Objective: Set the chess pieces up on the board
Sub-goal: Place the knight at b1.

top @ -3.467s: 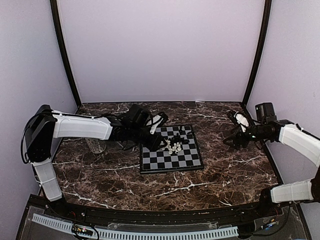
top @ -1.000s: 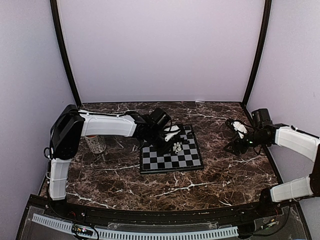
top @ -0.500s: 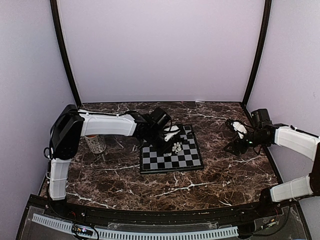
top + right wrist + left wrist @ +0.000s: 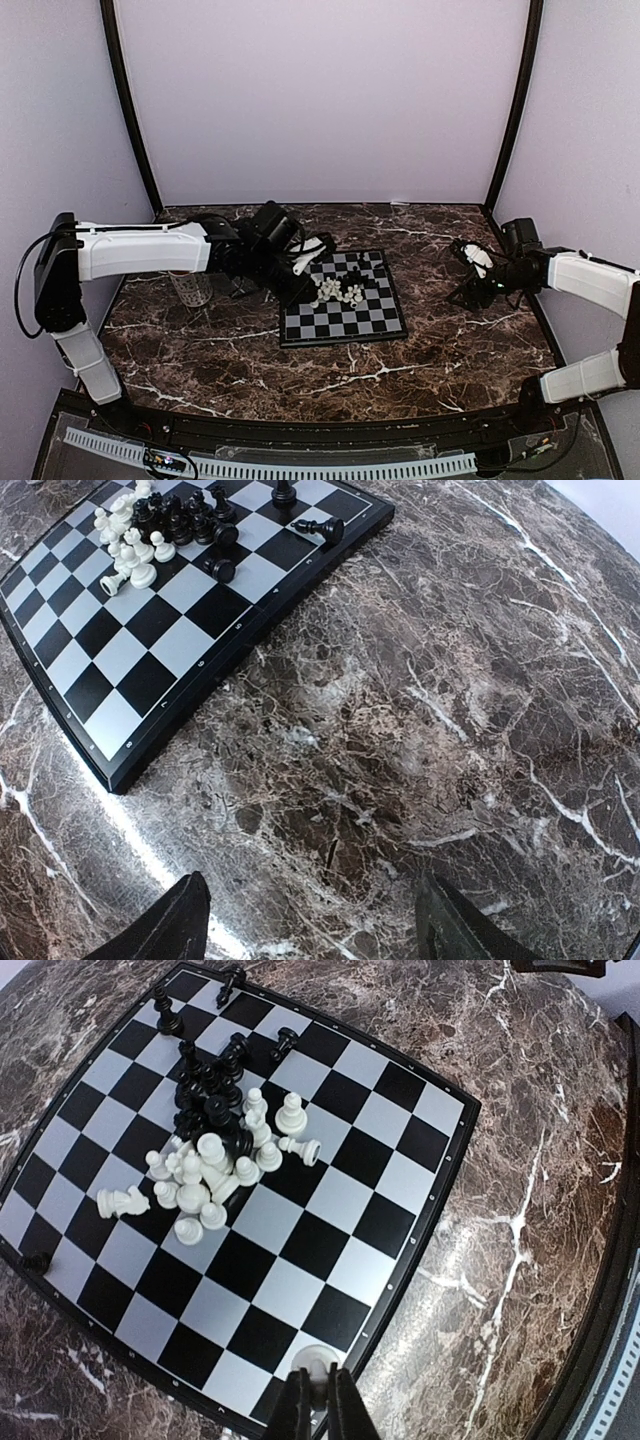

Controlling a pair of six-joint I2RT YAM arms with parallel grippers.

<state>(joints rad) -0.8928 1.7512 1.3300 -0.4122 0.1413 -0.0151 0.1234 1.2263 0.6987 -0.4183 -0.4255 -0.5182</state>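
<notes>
On the marble table (image 4: 330,385), the board (image 4: 345,322) lies flat a little right of centre, its near rows bare. Farther up it, the pieces (image 4: 338,290) sit in 1 jumbled heap on the far half, white ones bunched against black ones, many touching and some tipped over. A few black pieces stand or lie apart from the heap toward the far edge, and the left wrist view shows 1 black piece (image 4: 37,1260) lying on the board's border. To the right of the board and well apart from it, the right gripper (image 4: 315,895) hangs over bare marble with its fingers spread wide and nothing between them. At the board's left edge, near the near-left corner, the left gripper (image 4: 320,1388) has its fingers drawn close together, pinching a white piece (image 4: 316,1360) over a pale square by the border. Left of the board, a mug (image 4: 190,288) stands on the table, partly hidden behind the left arm.
</notes>
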